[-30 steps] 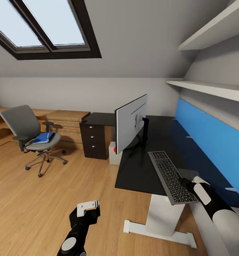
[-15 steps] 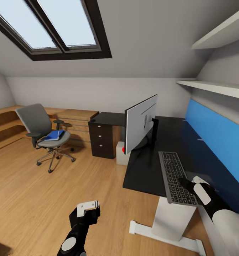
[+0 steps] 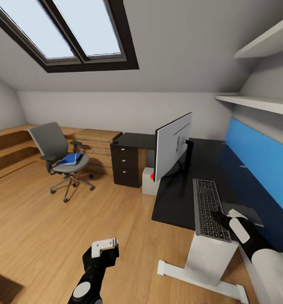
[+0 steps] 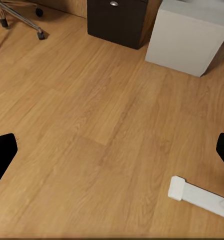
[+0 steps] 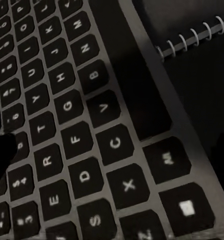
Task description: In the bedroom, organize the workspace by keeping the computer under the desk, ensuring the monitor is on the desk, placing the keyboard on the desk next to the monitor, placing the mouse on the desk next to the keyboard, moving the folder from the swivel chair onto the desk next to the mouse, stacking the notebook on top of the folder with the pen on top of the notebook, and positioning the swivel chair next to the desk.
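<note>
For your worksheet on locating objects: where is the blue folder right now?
In the head view, the folder lies on the swivel chair seat, left of the desk.

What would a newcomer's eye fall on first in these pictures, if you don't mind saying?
Probably the monitor, standing upright on the black desk with its silver back toward the camera. Next, the keyboard on the desk's near end, with the right gripper over it, and the blue folder on the swivel chair across the room.
</note>
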